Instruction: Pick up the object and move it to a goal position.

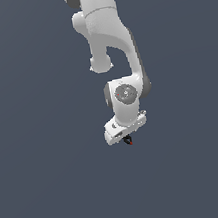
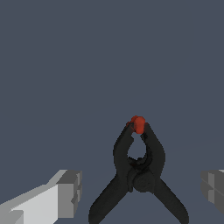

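The object [image 2: 138,175] is a small black clamp with two splayed handles and a red tip [image 2: 138,124]. It lies on the flat dark grey floor, between the fingers of my gripper [image 2: 141,189]. One white and grey finger [image 2: 65,192] stands well off to one side of it, and the other finger [image 2: 213,189] to the opposite side. Neither touches it, so the gripper is open. In the exterior view the white hand [image 1: 125,127] hangs straight over the object [image 1: 129,140], which peeks out just under it as a tiny black and red speck.
The white arm [image 1: 105,35] reaches down from the top of the exterior view. Around it there is only the plain dark grey floor [image 1: 48,182], with no other objects or edges in sight.
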Controlling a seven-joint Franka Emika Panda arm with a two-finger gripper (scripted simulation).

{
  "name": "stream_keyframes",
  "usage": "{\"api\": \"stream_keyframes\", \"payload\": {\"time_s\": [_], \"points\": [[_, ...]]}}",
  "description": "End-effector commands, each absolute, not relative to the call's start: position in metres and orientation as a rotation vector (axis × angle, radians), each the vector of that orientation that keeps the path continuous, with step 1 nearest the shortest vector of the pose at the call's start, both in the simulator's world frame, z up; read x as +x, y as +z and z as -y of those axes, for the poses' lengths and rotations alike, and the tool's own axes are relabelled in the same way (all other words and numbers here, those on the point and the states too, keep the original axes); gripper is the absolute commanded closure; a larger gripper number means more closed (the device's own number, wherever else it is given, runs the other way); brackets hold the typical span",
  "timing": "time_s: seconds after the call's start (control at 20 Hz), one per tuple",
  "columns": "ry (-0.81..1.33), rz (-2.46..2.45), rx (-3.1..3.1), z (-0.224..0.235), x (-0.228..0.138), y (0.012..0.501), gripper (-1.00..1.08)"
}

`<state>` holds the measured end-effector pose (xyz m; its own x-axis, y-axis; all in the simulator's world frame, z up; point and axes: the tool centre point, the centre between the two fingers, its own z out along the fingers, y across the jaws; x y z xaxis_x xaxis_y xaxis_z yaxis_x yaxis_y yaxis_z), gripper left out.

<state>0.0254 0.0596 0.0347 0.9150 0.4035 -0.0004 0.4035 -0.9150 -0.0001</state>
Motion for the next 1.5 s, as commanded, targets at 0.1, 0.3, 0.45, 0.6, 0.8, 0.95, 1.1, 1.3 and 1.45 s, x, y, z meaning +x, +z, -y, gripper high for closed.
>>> {"api": "stream_keyframes", "payload": {"time_s": [0.1, 0.3, 0.45, 0.6, 0.8, 0.95, 1.1, 1.3, 1.45], "points": [[0.000, -0.651, 3.073, -0.060, 0.025, 0.017, -0.92], [0.000, -0.651, 3.073, -0.060, 0.026, 0.014, -0.92], [0.000, -0.651, 3.073, -0.060, 0.026, 0.014, 1.08], [0.000, -0.651, 3.073, -0.060, 0.026, 0.014, 1.08], [0.000, -0.651, 3.073, -0.060, 0.026, 0.014, 1.08], [0.000, -0.651, 3.073, -0.058, 0.027, 0.015, 1.08], [0.000, -0.651, 3.073, -0.050, 0.029, 0.022, 1.08], [0.000, -0.651, 3.073, -0.029, 0.034, 0.039, 1.08], [0.000, -0.651, 3.073, -0.007, 0.040, 0.058, 1.08]]}}
